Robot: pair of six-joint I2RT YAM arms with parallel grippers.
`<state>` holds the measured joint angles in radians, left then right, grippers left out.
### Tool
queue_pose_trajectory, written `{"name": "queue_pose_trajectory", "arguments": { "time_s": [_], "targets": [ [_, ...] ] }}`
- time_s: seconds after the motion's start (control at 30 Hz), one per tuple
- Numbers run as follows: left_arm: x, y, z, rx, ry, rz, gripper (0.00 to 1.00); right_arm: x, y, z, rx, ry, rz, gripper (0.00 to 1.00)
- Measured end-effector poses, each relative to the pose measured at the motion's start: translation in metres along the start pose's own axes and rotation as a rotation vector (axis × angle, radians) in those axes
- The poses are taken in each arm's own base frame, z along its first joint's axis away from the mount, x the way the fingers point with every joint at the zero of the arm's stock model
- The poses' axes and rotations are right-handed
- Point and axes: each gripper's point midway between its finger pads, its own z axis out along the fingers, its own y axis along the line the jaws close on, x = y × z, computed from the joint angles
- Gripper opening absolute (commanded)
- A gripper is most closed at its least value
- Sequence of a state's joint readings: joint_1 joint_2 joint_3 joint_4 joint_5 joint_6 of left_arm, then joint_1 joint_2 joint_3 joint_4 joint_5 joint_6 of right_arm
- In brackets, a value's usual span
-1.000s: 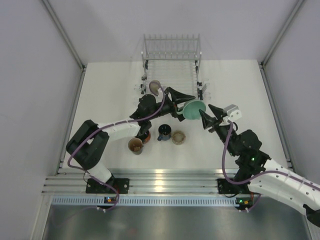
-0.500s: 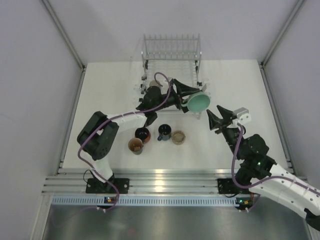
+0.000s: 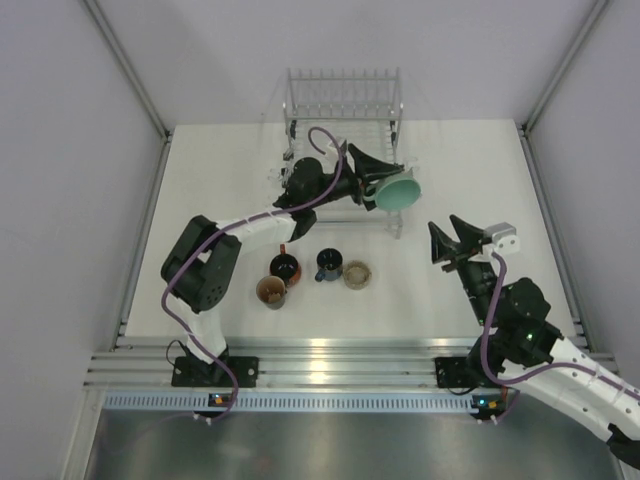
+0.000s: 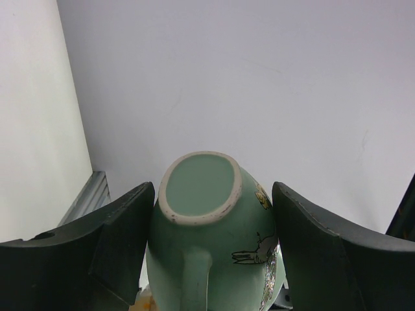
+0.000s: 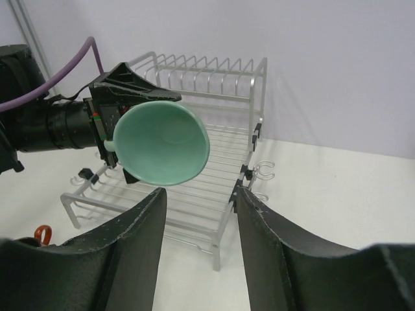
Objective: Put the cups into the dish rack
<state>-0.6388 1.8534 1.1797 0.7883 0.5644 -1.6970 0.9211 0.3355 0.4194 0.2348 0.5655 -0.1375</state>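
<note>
The left gripper (image 3: 386, 184) is clamped on the mint mug (image 3: 399, 193), one finger (image 4: 123, 236) on each side of its body. In the left wrist view the unglazed foot ring faces the camera and the handle points down. A small dark line drawing with gold flecks sits on the mug's side, too small to make out. The mug lies tilted on its side over the near right part of the rack (image 3: 345, 108), mouth turned towards the right arm. Whether it touches the wires I cannot tell.

The right gripper (image 3: 449, 240) hangs over bare table (image 3: 200, 180) to the right of the rack, well apart from the mug, its jaws spread and empty.

Four more mugs stand near the left arm, on the near side of the rack: black (image 3: 284, 266), brown (image 3: 270, 291), blue (image 3: 329, 265) and beige (image 3: 357, 274).

The table is white, with pale grey walls and aluminium posts around it and a grooved metal rail (image 3: 320, 362) under the arm bases.
</note>
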Motion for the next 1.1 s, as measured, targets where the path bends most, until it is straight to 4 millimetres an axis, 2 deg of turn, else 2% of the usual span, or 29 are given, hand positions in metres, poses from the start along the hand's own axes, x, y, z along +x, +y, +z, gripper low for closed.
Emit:
{"name": "queue_pose_trajectory", "arguments": {
  "time_s": [0.6,0.83,0.97,1.1],
  "targets": [
    [-0.041,0.016,0.000,-0.127,-0.064,0.207,0.00,0.018,-0.004,0.000,0.034,0.054,-0.015,0.50],
    [-0.070,0.027,-0.006,-0.222,-0.129,0.323,0.00,0.023,-0.003,0.002,0.036,0.072,-0.026,0.51],
    [-0.086,0.029,-0.004,-0.252,-0.165,0.406,0.00,0.023,-0.004,0.001,0.042,0.073,-0.026,0.51],
    [-0.105,0.039,0.000,-0.280,-0.198,0.471,0.00,0.023,-0.005,0.001,0.049,0.074,-0.026,0.51]
  ]
}}
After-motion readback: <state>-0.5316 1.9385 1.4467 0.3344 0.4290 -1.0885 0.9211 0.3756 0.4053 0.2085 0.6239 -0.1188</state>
